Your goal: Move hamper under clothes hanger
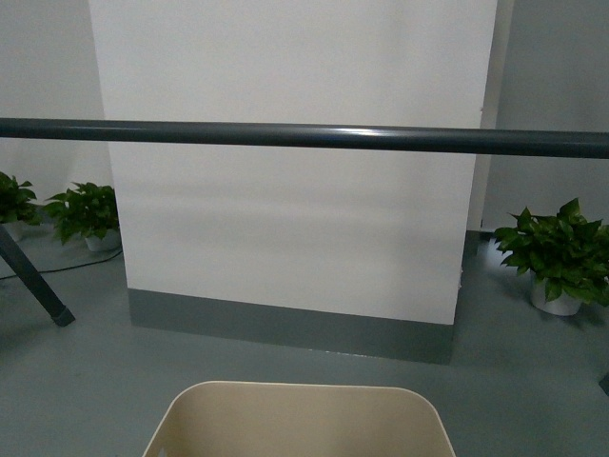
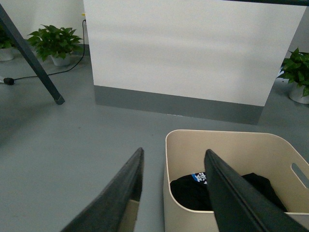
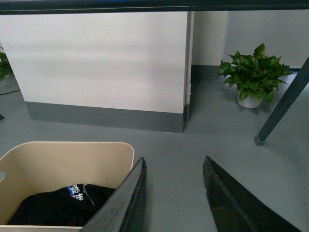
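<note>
Both grippers, left gripper [image 2: 174, 193] and right gripper [image 3: 174, 193], gape, only the left around a hamper [image 2: 231, 145] wall.

Black garment [image 3: 58, 205], blue-white print, unreadable

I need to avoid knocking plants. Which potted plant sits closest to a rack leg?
The potted plant right of the white partition, beside the slanted leg; the left-side plants stand farther from theirs.

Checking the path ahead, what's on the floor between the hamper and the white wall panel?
Nothing: in the front view only bare grey floor lies between the hamper and the white wall panel.
</note>
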You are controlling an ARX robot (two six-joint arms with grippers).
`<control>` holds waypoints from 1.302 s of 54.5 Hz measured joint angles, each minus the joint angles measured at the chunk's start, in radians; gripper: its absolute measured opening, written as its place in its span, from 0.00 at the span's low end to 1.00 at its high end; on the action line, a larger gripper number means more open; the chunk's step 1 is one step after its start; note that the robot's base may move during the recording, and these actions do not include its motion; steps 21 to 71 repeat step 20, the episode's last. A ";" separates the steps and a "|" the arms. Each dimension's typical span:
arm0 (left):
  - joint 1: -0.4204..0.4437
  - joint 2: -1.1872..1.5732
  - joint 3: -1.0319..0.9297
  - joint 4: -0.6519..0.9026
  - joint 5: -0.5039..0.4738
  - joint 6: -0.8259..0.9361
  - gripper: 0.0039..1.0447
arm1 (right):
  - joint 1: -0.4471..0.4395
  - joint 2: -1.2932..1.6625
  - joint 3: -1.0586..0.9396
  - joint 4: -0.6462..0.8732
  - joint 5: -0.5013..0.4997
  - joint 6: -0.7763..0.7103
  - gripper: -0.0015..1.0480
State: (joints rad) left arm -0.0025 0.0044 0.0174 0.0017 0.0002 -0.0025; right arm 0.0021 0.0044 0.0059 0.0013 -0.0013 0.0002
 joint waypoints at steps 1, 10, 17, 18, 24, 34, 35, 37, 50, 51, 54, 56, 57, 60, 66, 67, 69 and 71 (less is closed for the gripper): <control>0.000 0.000 0.000 0.000 0.000 0.000 0.45 | 0.000 0.000 0.000 0.000 0.000 0.000 0.40; 0.000 0.000 0.000 0.000 0.000 0.000 0.77 | 0.000 0.000 0.000 0.000 0.000 0.000 0.72; 0.000 0.000 0.000 0.000 0.000 0.001 0.96 | 0.000 0.000 0.000 0.000 0.000 0.000 0.93; 0.000 0.000 0.000 0.000 0.000 0.001 0.95 | 0.000 0.000 0.000 0.000 0.000 0.001 0.94; 0.000 0.000 0.000 0.000 0.000 0.000 0.94 | 0.000 0.000 0.000 0.000 0.000 0.000 0.92; 0.000 0.000 0.000 0.000 0.000 0.000 0.94 | 0.000 0.000 0.000 0.000 0.000 0.000 0.92; 0.000 0.000 0.000 0.000 0.000 0.000 0.94 | 0.000 0.000 0.000 0.000 0.000 0.000 0.92; 0.000 0.000 0.000 0.000 0.000 0.000 0.94 | 0.000 0.000 0.000 0.000 0.000 0.000 0.92; 0.000 0.000 0.000 0.000 0.000 0.000 0.94 | 0.000 0.000 0.000 0.000 0.000 0.000 0.92; 0.000 0.000 0.000 0.000 0.000 0.000 0.94 | 0.000 0.000 0.000 0.000 0.000 0.000 0.92; 0.000 0.000 0.000 0.000 0.000 0.000 0.94 | 0.000 0.000 0.000 0.000 0.000 0.000 0.92; 0.000 0.000 0.000 0.000 0.000 0.000 0.94 | 0.000 0.000 0.000 0.000 0.000 0.000 0.92; 0.000 0.000 0.000 0.000 0.000 0.000 0.94 | 0.000 0.000 0.000 0.000 0.000 0.000 0.92; 0.000 0.000 0.000 0.000 0.000 0.000 0.94 | 0.000 0.000 0.000 0.000 0.000 0.000 0.92; 0.000 0.000 0.000 0.000 0.000 0.000 0.94 | 0.000 0.000 0.000 0.000 0.000 0.000 0.92; 0.000 0.000 0.000 0.000 0.000 0.000 0.94 | 0.000 0.000 0.000 0.000 0.000 0.000 0.92; 0.000 0.000 0.000 0.000 0.000 0.000 0.94 | 0.000 0.000 0.000 0.000 0.000 0.000 0.92; 0.000 0.000 0.000 0.000 0.000 0.000 0.94 | 0.000 0.000 0.000 0.000 0.000 0.000 0.92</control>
